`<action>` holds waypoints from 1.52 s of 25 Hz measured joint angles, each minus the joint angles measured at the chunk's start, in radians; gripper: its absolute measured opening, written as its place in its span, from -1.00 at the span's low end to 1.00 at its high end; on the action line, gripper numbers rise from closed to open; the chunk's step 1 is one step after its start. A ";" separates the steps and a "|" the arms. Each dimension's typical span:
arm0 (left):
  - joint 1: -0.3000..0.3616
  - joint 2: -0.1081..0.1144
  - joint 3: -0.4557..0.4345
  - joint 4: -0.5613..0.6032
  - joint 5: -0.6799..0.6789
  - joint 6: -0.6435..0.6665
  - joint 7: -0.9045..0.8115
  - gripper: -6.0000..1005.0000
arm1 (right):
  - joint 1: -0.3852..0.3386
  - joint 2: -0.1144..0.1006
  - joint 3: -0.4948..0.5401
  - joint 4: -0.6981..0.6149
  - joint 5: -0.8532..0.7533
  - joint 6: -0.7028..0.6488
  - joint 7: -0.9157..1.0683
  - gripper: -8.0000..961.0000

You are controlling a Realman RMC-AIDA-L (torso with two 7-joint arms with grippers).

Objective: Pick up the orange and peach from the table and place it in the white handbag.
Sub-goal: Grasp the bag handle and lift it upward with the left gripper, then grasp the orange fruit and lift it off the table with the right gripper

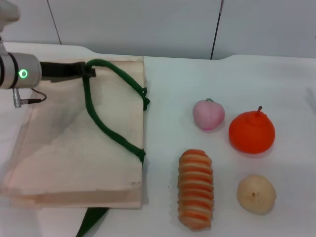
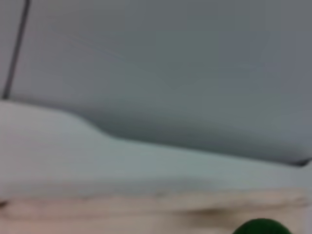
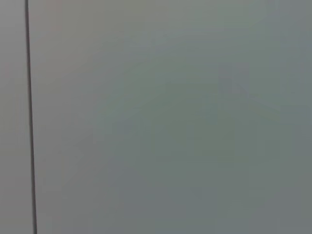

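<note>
The orange (image 1: 252, 132) sits on the white table at the right, with the pale pink peach (image 1: 208, 114) just left of it. The white handbag (image 1: 74, 148) lies at the left, its upper layer raised at the far edge. My left gripper (image 1: 85, 70) reaches in from the far left and is shut on the bag's dark green strap (image 1: 106, 129) at the bag's far edge. The left wrist view shows the bag's cream edge (image 2: 146, 207) and a bit of green strap (image 2: 263, 228). My right gripper is out of view.
An orange-and-cream striped roll (image 1: 195, 189) lies in front of the peach. A beige round fruit (image 1: 256, 194) lies in front of the orange. A bit of strap lies on the table at the bag's near edge. The right wrist view shows only a grey wall.
</note>
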 joint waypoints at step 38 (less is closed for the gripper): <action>0.160 0.098 -0.002 -0.104 -0.745 -0.469 0.411 -0.75 | 0.071 -0.005 -0.144 -0.457 -0.900 -0.472 0.687 0.78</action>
